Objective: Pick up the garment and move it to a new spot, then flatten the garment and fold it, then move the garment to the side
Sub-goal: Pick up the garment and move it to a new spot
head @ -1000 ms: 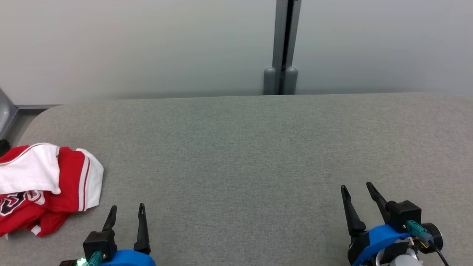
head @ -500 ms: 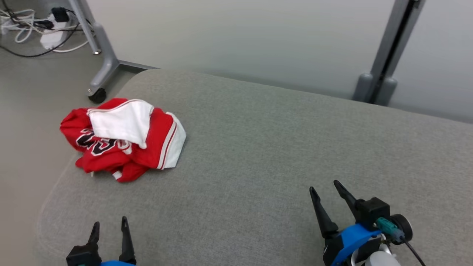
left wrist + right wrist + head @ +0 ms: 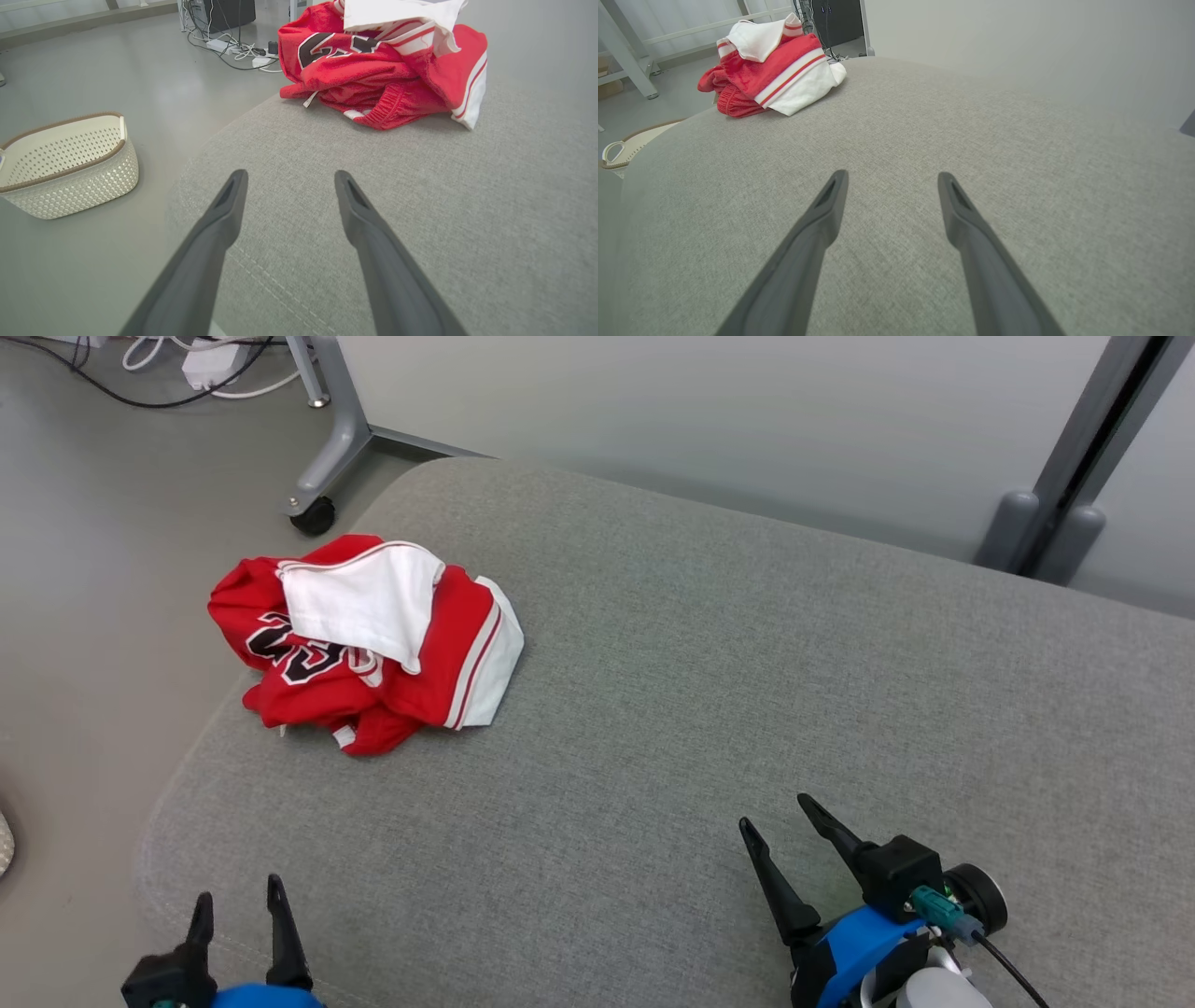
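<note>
Desk (image 3: pixel 747 663) first, since it's the biggest thing going: grey fabric top, rounded corners. The red basketball garment (image 3: pixel 373 644) sits on it as a crumpled heap at about 10 o'clock on the top in the head view, right at the left edge near the far corner. It's red with white panels and black lettering, and I honestly can't tell if it's a jersey or shorts. The long axis of the heap runs roughly 9 to 3 across that view, with a white flap lying over the top.

On the floor off the desk's left side there's a white perforated basket (image 3: pixel 79 186).

Now the bit that matters for the pick. From the left pincer (image 3: pixel 238 891), down at the near-left corner, the garment is up at about 1 o'clock. From the right pincer (image 3: pixel 775 812) it's at about 10 o'clock and well apart, with a long stretch of bare fabric between. So I'd say the left arm is the nearer one and the obvious candidate for the first grab, coming in across the heap's near long side.

Both pincers are spread wide with nothing between the fingers and nothing touching the garment. The pick hasn't started yet.
</note>
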